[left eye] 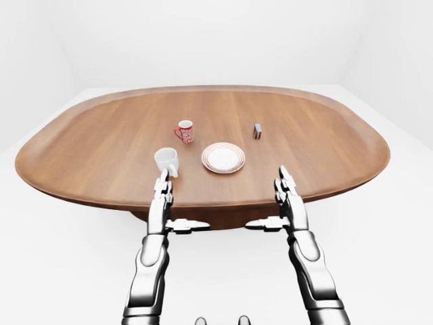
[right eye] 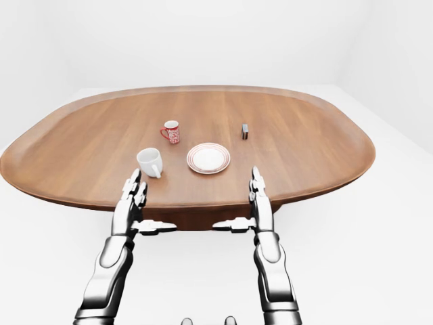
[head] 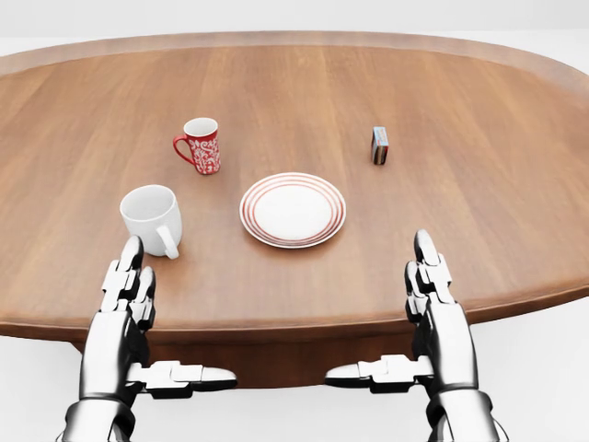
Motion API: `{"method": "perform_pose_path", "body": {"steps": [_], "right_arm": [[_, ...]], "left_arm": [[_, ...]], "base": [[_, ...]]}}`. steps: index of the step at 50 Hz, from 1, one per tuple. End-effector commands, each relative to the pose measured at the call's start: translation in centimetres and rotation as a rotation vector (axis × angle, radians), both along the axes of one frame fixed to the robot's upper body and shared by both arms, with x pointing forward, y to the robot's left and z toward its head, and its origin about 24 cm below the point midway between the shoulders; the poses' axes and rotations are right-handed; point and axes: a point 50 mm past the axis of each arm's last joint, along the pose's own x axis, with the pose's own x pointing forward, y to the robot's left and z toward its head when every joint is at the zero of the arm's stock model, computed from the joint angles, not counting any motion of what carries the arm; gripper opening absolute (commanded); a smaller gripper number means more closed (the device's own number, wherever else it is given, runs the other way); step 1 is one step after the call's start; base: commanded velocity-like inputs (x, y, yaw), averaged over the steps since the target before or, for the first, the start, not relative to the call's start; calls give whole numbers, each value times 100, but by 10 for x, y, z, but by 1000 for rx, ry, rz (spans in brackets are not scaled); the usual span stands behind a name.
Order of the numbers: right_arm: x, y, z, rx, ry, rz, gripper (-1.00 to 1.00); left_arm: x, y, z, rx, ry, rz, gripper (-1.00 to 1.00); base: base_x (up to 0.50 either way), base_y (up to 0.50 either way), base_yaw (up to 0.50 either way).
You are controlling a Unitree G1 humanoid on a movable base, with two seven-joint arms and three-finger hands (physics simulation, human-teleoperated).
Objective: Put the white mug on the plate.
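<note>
Both hands hover at the table's near edge, fingers spread wide and gripping nothing: left hand [head: 124, 308], right hand [head: 433, 308]. Just beyond the left fingertips the white mug [head: 153, 218] stands upright on the wooden table [head: 479, 184], left of the red-rimmed plate [head: 293, 209]. Farther off are a red patterned mug [head: 202, 145] and a small box [head: 379, 145].

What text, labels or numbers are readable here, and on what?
None readable.
Red mug: white pattern only, no letters made out.
Small box: coloured faces, any print too small to read.
White mug: plain.
Plate: red rings, no text.
Table: bare wood grain.
</note>
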Motion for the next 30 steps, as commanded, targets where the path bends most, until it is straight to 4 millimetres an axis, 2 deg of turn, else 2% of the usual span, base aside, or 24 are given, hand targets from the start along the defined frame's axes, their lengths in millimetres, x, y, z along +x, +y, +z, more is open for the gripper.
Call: {"method": "perform_pose_path", "body": {"steps": [1,4,7,8,9,11,12,14,16,17,19,20,22,26,30], "right_arm": [[-4,-9,3,-5,-11,-6,100],[-6,-13,11,-10,-26,-17,100],[-11,-19,26,-32,-56,-44,100],[-14,-23,37,-39,-101,-55,100],[-25,-29,61,-56,-203,-77,100],[-41,-36,89,-76,-325,-106,100],[-46,-39,96,-76,-357,-117,100],[-67,-50,123,-92,-479,-159,100],[-77,-56,134,-107,-531,-185,100],[-88,-63,143,-117,-574,-212,100],[-96,-71,151,-140,-615,-244,100],[-98,-75,151,-135,-620,-258,100],[-108,-91,145,-121,-591,-306,100],[-121,-106,140,-98,-576,-353,100],[-137,-113,154,-122,-648,-380,100]], "left_arm": [[-1,6,3,7,-4,-2,100],[-2,9,8,1,-4,11,100],[-6,10,21,17,-40,21,100],[-8,12,28,17,-72,21,100],[-11,17,44,22,-137,51,100],[-17,25,64,10,-227,73,100],[-19,27,71,19,-257,92,100],[-31,36,98,43,-378,141,100],[-36,41,110,34,-434,149,100],[-43,46,123,37,-495,163,100],[-50,51,136,39,-560,159,100],[-52,54,142,38,-589,168,100],[-67,66,166,17,-719,210,100],[-72,74,168,-10,-738,240,100],[-77,80,171,-40,-759,280,100]], "base": [[0,0,0],[0,0,0],[0,0,0],[0,0,0],[0,0,0],[0,0,0],[0,0,0],[0,0,0],[0,0,0],[0,0,0],[0,0,0],[0,0,0],[0,0,0],[0,0,0],[0,0,0]]}}
